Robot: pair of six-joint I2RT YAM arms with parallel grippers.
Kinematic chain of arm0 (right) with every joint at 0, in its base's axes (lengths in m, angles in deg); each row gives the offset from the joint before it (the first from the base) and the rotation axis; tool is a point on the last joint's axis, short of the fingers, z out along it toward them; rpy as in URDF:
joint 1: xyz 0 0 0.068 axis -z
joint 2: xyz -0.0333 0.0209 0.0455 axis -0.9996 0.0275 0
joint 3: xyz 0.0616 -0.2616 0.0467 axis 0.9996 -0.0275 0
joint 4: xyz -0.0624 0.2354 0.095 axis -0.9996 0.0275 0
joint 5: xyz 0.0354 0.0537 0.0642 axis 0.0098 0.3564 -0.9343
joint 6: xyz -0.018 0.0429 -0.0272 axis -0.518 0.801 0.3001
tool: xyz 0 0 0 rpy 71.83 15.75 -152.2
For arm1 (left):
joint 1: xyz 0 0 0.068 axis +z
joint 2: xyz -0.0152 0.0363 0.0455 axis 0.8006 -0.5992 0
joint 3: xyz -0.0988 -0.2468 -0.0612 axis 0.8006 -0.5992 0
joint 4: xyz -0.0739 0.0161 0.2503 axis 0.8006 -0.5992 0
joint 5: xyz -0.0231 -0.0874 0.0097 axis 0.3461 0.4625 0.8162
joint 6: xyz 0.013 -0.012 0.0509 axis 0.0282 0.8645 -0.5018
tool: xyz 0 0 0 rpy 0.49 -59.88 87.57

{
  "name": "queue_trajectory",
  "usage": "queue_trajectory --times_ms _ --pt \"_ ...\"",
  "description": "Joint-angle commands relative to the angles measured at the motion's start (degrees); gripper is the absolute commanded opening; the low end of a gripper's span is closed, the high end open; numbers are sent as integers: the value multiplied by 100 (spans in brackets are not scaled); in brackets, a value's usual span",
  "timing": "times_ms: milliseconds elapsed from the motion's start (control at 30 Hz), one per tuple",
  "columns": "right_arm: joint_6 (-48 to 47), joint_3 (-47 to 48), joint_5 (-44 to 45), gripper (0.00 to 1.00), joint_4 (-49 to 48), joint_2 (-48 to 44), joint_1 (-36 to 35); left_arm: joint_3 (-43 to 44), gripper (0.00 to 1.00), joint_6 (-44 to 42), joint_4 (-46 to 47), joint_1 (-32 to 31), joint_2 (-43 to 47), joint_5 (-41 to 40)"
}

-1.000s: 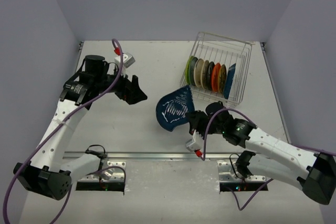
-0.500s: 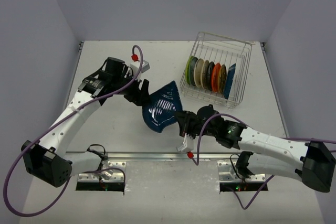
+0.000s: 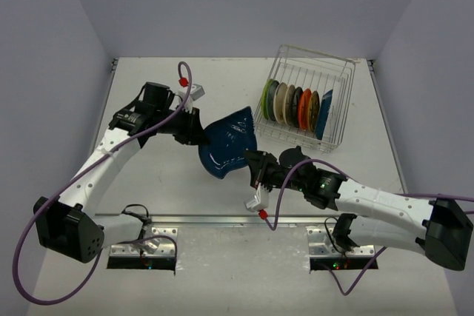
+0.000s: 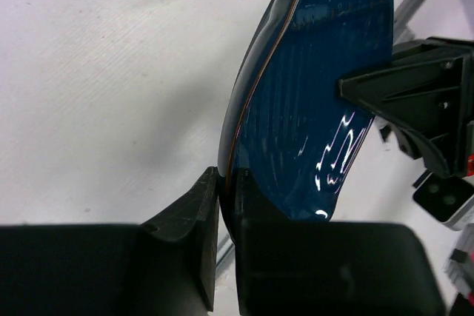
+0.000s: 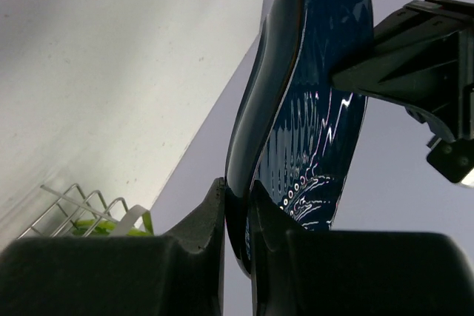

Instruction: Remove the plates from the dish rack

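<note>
A dark blue teardrop-shaped plate (image 3: 228,146) hangs on edge above the table, held from both sides. My left gripper (image 3: 198,132) is shut on its left rim, and the left wrist view shows the jaws (image 4: 226,183) pinching the plate's edge (image 4: 318,109). My right gripper (image 3: 253,165) is shut on the lower right rim, and the right wrist view shows that pinch (image 5: 237,192) on the plate (image 5: 311,109). The silver wire dish rack (image 3: 337,72) stands at the back right. Several plates stand upright in it, among them lime green (image 3: 265,98), orange (image 3: 304,107) and blue (image 3: 324,114).
The rack's corner (image 5: 78,199) and a green plate (image 5: 104,226) show low in the right wrist view. Grey walls close the table on three sides. A metal rail (image 3: 222,220) with both arm bases runs along the near edge.
The right arm carried the blue plate leftward. The left arm reached in from the left, and its jaws went from open to shut on the plate's rim.
</note>
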Motion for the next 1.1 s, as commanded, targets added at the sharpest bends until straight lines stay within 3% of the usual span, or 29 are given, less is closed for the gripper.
queue_trajectory --times_ms 0,33,100,200,267,400,500,767,900,1067 --pt "47 334 -35 0 -1300 -216 -38 -123 0 61 474 641 32 910" --pt "55 316 -36 1 -1300 -228 -38 -144 0 78 514 739 34 1057" --pt "76 300 -26 17 -1294 -230 -38 -143 0 109 591 783 80 1103" --pt "127 291 28 52 -1262 -210 -38 -123 0 181 784 819 119 1046" --pt "157 281 56 70 -1296 -189 -38 -72 0 387 873 912 117 1057" --pt "158 278 162 93 -1383 -100 -38 -27 0 614 1157 1078 32 1238" --pt "216 313 302 99 -1447 -16 -38 55 0 765 1366 1290 -131 1207" --pt "1255 717 1009 99 -852 129 -35 901 0 1185 2019 3038 -1723 1205" --pt "2515 1173 1448 99 -254 284 92 1859 0 1024 2149 3279 -2742 1047" --pt "3144 1338 1616 99 222 314 246 2855 0 829 2225 3389 -4080 785"
